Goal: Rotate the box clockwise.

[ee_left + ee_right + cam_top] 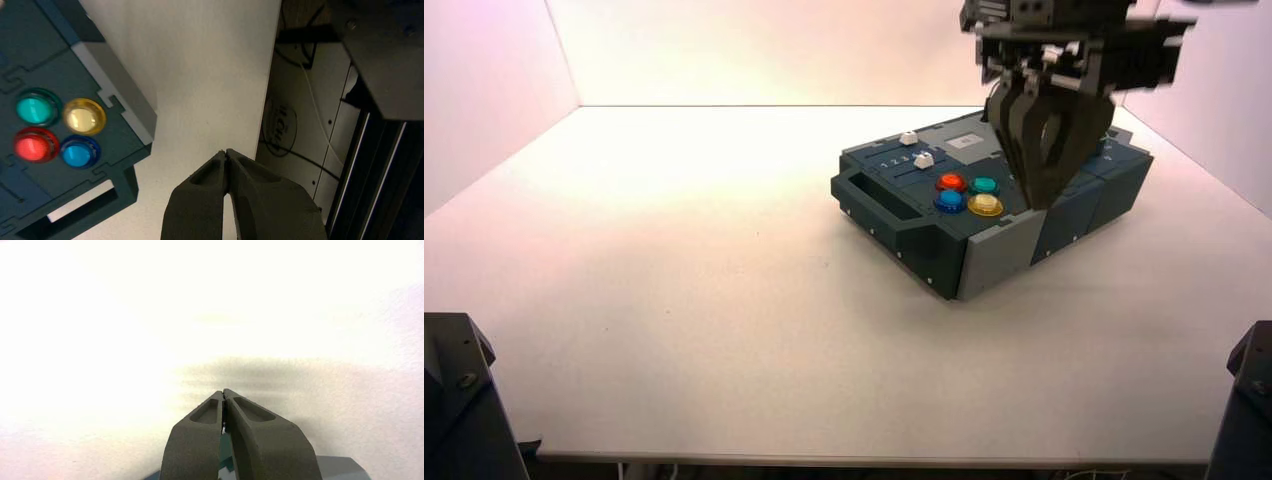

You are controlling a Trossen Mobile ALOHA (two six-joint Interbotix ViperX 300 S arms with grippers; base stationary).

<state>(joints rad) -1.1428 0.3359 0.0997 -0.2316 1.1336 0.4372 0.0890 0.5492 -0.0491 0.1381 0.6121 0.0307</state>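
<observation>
Turning the box [1007, 262] likely starts at its near grey corner, beside the clenched left gripper [226, 151]. The right gripper [223, 391], also clenched, hangs near the box.

4 round buttons [968, 194] on the box [1024, 235], right of its near-left handle [879, 205]

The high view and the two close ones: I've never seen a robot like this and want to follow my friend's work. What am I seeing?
It is a two-armed robot facing a table. The high view looks down from above and behind the arms; each other picture comes from a camera on one wrist. A dark box lies on the table, turned at a slant, with red, blue, green and yellow buttons. The left gripper and right gripper both hang above the table with fingers closed, holding nothing. I cannot tell whose fingers show in the high view.
</observation>
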